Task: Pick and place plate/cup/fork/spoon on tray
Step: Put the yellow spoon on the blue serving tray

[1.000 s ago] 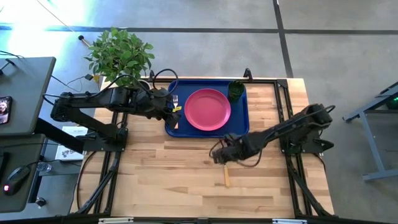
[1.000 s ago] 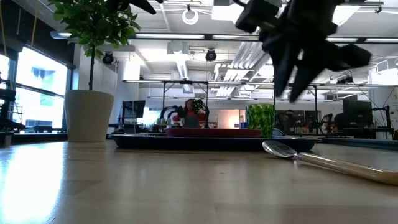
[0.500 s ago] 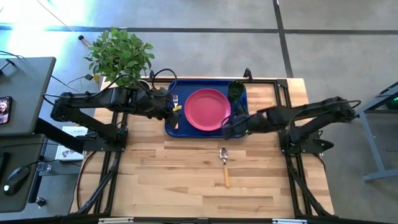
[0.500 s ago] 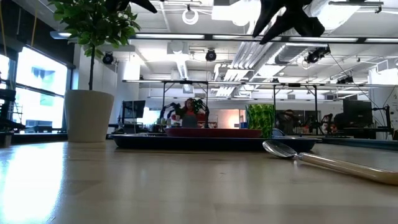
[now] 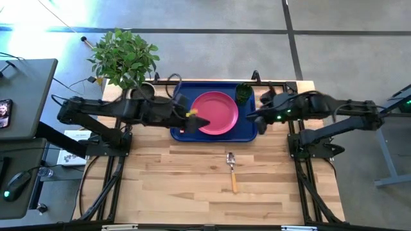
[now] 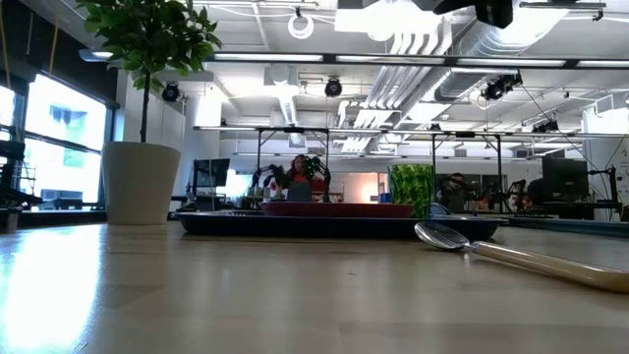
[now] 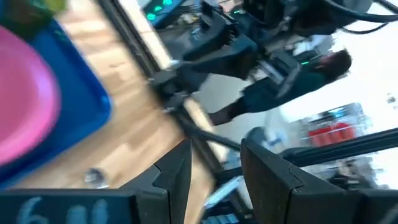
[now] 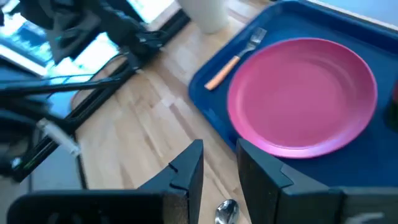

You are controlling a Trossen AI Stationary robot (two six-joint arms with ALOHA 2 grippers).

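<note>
Wood table (image 5: 192, 186), high view: right claw (image 5: 252, 115) has pulled back off the spoon (image 5: 232, 170) to the tray (image 5: 252, 133) edge, and left claw (image 5: 198, 122) is now over the plate (image 5: 215, 112). Low view: spoon still flat on table, so no pick made. Wrist views: both claws open & empty, fork (image 8: 239, 53) on tray beside plate.

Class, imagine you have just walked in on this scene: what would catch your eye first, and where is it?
First, the round pink plate in the middle of the large dark blue plastic tray at the table's far edge, with a small dark green cup in the tray's far right corner. Next, the lone silver spoon with a tan-orange handle lies on the bare wooden table in front of the tray. A leafy potted plant stands at the far left corner.
</note>
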